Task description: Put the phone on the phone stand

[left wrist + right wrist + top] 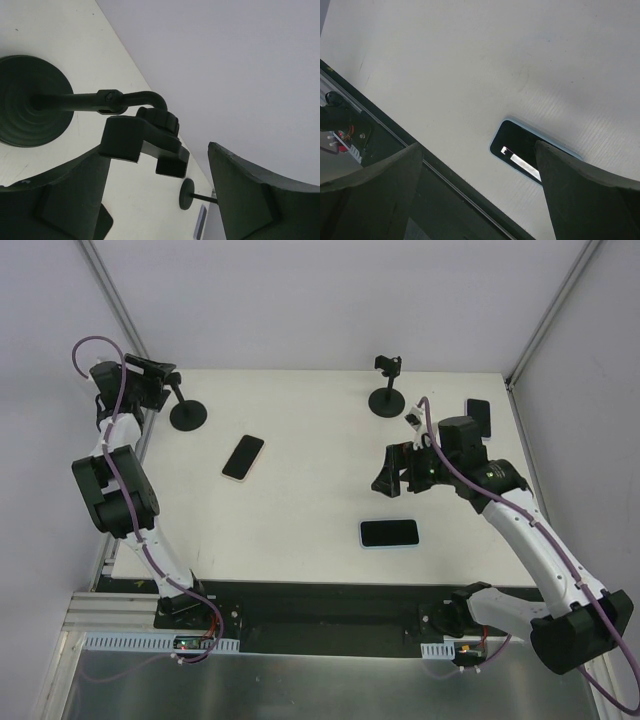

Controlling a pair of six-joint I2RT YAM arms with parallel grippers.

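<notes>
The left gripper (150, 375) is closing at the far-left phone stand (187, 414). The right gripper (395, 472) is spread open, raised just beyond the near-right phone (389, 533).

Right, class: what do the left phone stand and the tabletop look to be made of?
Left phone stand: dark matte metal or plastic, going by its ringed disc base and thin rod. Tabletop: white matte board, perhaps corrugated plastic; faint ribbing shows.

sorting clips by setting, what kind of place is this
Most likely a robotics lab test cell: a white table boxed in by plain grey panels, a left arm and a right arm bolted at its near edge, and props like a phone and a phone stand.
</notes>
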